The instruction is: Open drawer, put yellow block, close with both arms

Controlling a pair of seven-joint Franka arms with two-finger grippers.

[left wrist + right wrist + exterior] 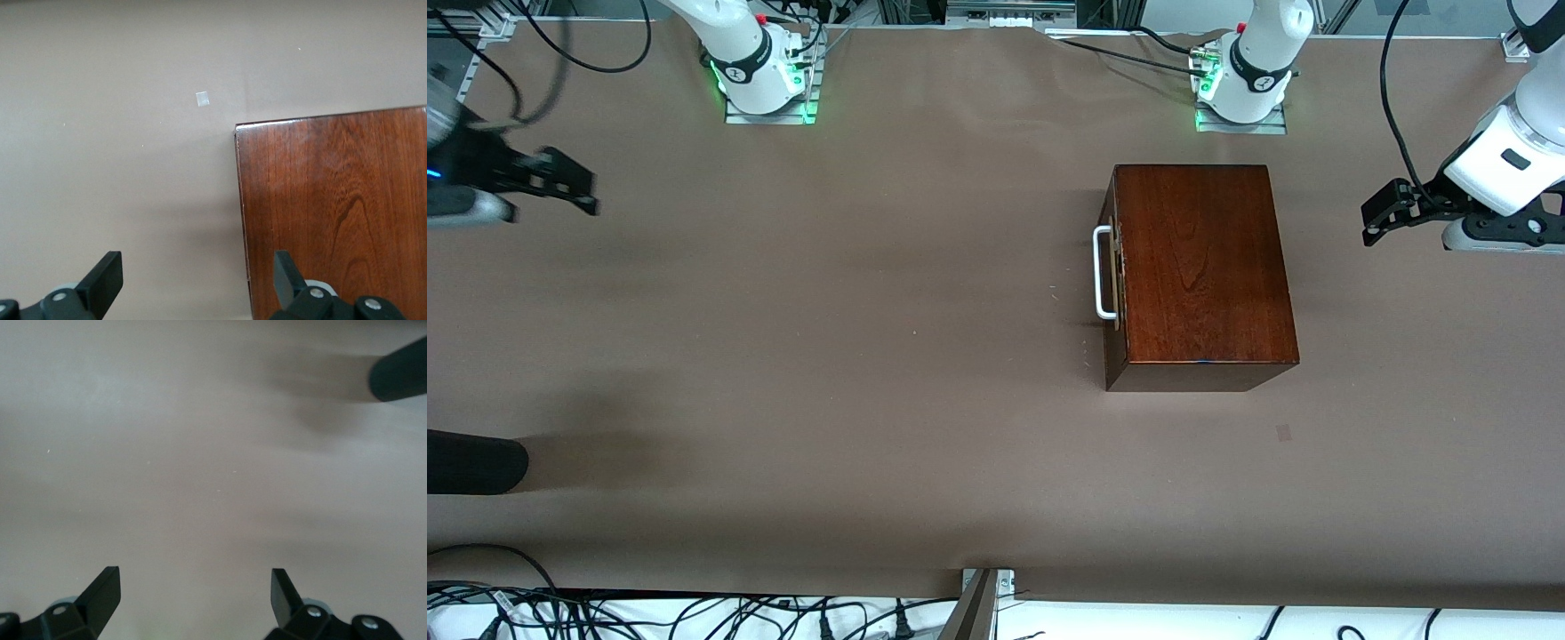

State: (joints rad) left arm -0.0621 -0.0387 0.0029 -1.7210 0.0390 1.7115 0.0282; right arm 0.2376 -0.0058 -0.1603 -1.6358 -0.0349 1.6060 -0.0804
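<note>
Currently the drawer (1112,271) sits closed; left gripper (1371,222) and right gripper (585,191) hover open.

A high camera across from my bases looks down over the whole brown paper-covered desk (871,356). The camera on my left wrist looks down past my left end effector (197,280), from nearer, at the edge of the glossy mahogany-coloured wooden box (333,207) and the desk beside it; the front view shares that box (1200,267). My right wrist camera looks down past my right end effector (195,597) at bare desk.
</note>
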